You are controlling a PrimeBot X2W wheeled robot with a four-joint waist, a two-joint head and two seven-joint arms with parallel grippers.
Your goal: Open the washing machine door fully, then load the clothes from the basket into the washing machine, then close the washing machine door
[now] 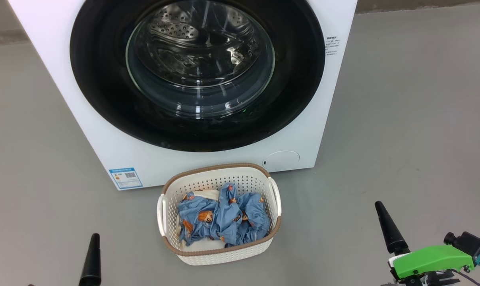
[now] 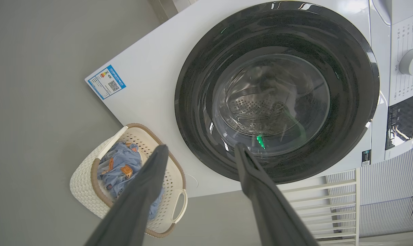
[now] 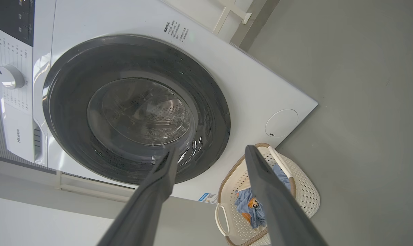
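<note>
Left wrist view first: found the left gripper (image 2: pixel 200 146) spread wide, both dark fingers (image 2: pixel 141 194) bare, nothing between them and nothing touched. Right wrist view likewise: found the right gripper (image 3: pixel 211 148) spread wide and empty, held in the air clear of everything. In head view, logged one left finger tip at the bottom left edge and one right finger at the lower right, with a bright green housing (image 1: pixel 430 260) beside its base.

Located the basket (image 1: pixel 216 169) at lower centre of head view, on the grey floor (image 1: pixel 403 119), between the two grippers and well apart from both, just in front of the washing machine (image 1: pixel 65 99). Noted the clothes (image 1: pixel 224 218) bunched inside the basket: blue bear-print fabric on top, a cream-white piece (image 1: pixel 210 194) showing at the upper left beneath it.

Recorded the washing machine door (image 1: pixel 97 79) across the upper centre, black ring lying flat on the white front, apparently shut; cannot confirm the latch. Saw the perforated drum (image 1: pixel 176 28) through the glass bowl. Marked a blue sticker (image 1: pixel 125 178) at the machine's lower left corner and a round service flap (image 1: pixel 281 159) at its lower right, the basket near both. Picked out a white dial (image 2: pixel 411 61) and dark display (image 2: pixel 399 119) at the right edge of left wrist view.
</note>
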